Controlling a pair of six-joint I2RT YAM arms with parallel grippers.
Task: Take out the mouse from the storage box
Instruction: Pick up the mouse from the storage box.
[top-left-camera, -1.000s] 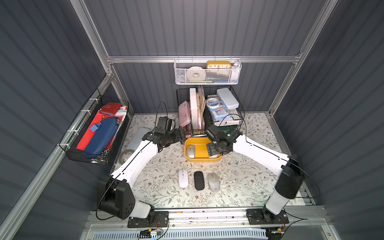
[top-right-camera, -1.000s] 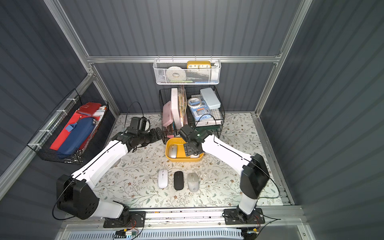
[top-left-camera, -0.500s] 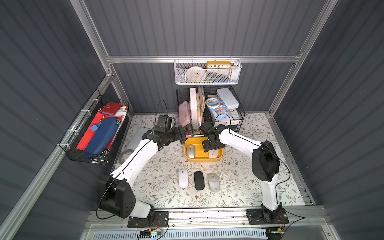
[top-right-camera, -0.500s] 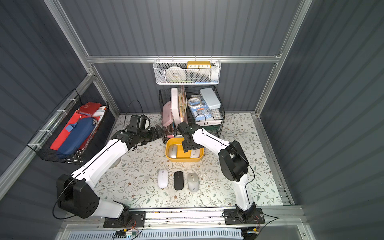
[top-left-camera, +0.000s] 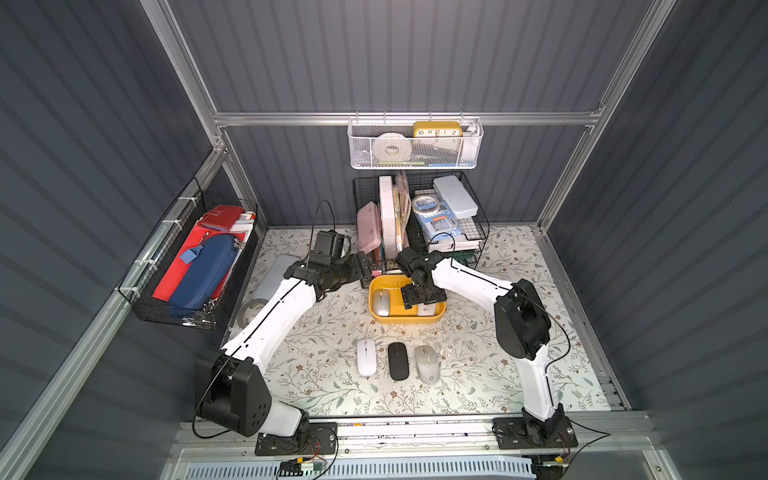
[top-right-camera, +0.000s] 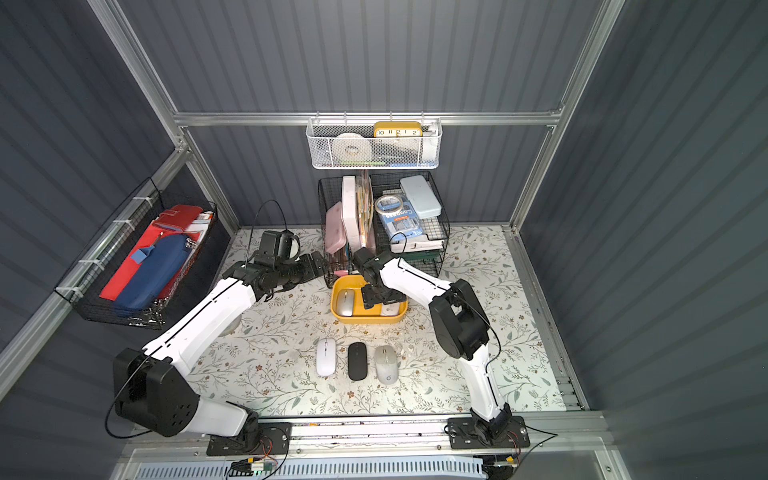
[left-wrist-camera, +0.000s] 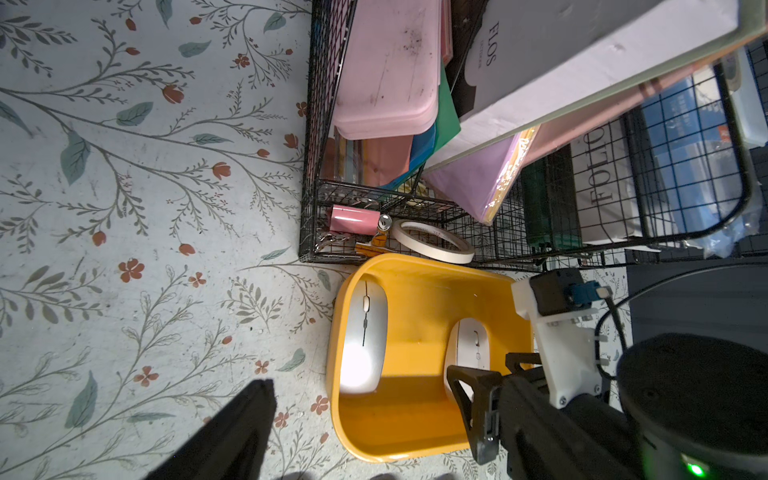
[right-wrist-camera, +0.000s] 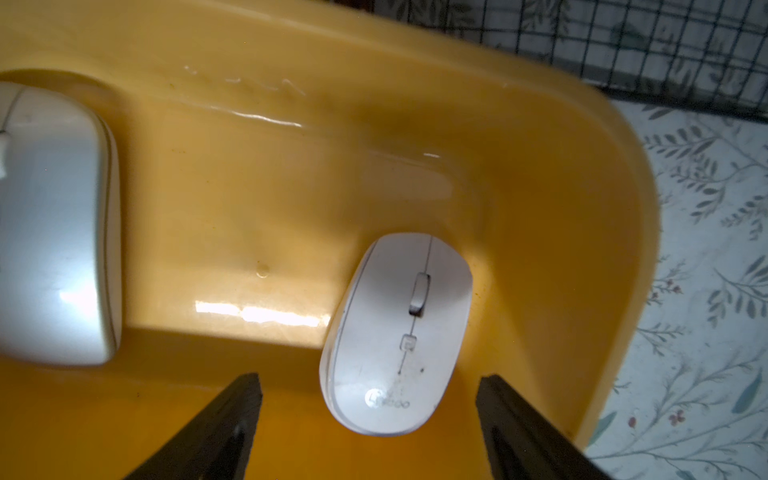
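Note:
The mustard-yellow storage box (top-left-camera: 399, 320) (top-right-camera: 365, 319) (left-wrist-camera: 345, 415) (right-wrist-camera: 582, 208) stands mid-table in front of the wire racks. Inside lie a silver mouse (top-left-camera: 381, 302) (top-right-camera: 345, 302) (left-wrist-camera: 363, 336) (right-wrist-camera: 54, 228) and a white mouse (top-left-camera: 428, 309) (top-right-camera: 390, 309) (left-wrist-camera: 467, 345) (right-wrist-camera: 399, 332). My right gripper (top-left-camera: 422, 297) (top-right-camera: 380, 298) (right-wrist-camera: 368, 380) hangs open inside the box, its fingers on either side of the white mouse's rear end, apart from it. My left gripper (top-left-camera: 363, 266) (top-right-camera: 322, 262) is open and empty beside the box's far left corner; both fingers show in its wrist view.
A white mouse (top-left-camera: 366, 356), a black one (top-left-camera: 398, 360) and a grey one (top-left-camera: 427, 363) lie in a row on the floral mat in front of the box. Black wire racks (top-left-camera: 469, 232) stand right behind it. A wall basket (top-left-camera: 187, 266) hangs left; a tape roll (top-left-camera: 249, 311) lies below.
My right arm has folded up at the elbow and its gripper has come down into the box over the white mouse. The left arm has barely moved.

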